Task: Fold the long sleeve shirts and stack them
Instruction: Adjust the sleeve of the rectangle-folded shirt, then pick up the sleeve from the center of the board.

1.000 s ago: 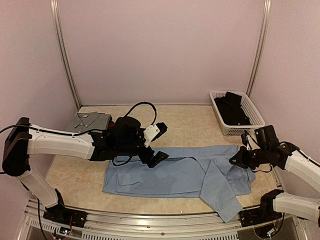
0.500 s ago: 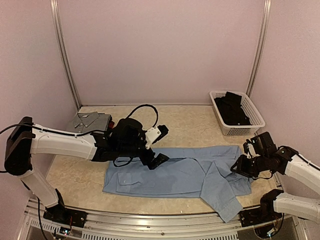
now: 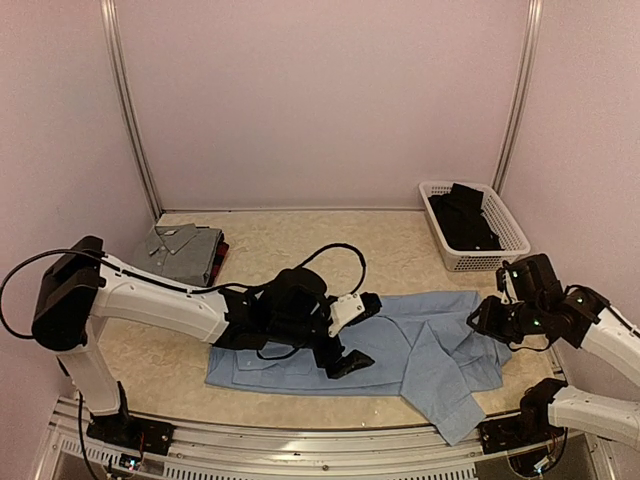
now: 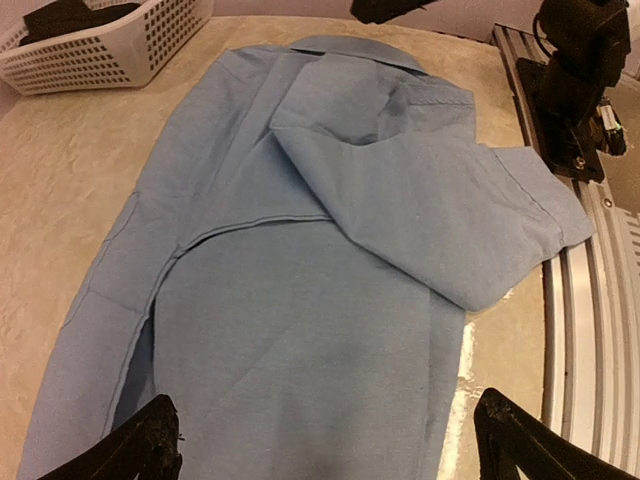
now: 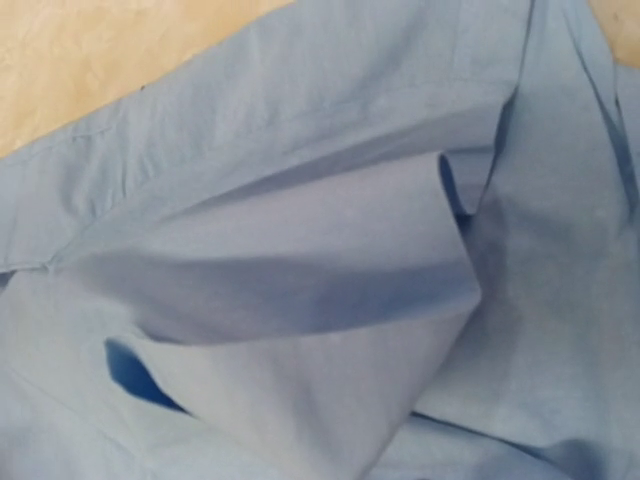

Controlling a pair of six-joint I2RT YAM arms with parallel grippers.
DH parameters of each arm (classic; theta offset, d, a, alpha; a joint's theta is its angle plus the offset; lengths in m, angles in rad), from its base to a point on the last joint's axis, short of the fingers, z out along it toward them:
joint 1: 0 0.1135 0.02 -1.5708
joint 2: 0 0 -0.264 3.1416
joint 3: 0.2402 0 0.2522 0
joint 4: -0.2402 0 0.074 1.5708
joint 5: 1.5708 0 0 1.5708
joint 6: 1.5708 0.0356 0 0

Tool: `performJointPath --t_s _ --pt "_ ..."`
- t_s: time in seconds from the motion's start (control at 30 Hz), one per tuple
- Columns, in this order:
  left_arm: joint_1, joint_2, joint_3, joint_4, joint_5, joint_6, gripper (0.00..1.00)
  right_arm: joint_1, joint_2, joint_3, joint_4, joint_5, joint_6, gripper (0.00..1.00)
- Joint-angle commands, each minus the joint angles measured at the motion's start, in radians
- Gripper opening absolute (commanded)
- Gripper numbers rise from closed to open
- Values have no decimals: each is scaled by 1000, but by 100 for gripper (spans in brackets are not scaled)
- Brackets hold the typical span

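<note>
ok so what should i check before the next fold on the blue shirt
1. Left gripper open over the light blue shirt: ok.
2. Right gripper free of cloth: cannot tell; its wrist view shows only blue fabric.
3. Shirt lying flat: not ok, the right end is rumpled.
4. Sleeve tucked in: not ok, it runs out to the near edge of the table.
5. Grey shirt folded at far left, ready for stacking: ok.

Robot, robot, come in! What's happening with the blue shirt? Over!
Left hand open, hovering over the light blue shirt. Right hand at its right edge, grip unclear. Shirt flat, one sleeve folded across. Nothing blocking.
</note>
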Motion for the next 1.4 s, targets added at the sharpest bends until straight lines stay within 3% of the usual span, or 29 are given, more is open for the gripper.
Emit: performJointPath --t_s 0.0,0.47,0.93,1.07,1.37 --pt "-76 71 110 6 75 48 96 11 23 20 47 13 -20 36" --pt "-229 340 468 -258 71 272 83 -3 293 182 106 -25 -172 39" --pt "-266 547 645 -356 36 360 65 -52 320 139 160 -111 -212 39" --pt "-270 581 666 -363 8 368 55 -59 309 131 163 -117 -214 39" --pt "-273 575 628 -334 -33 368 19 -63 315 112 181 -140 -217 39"
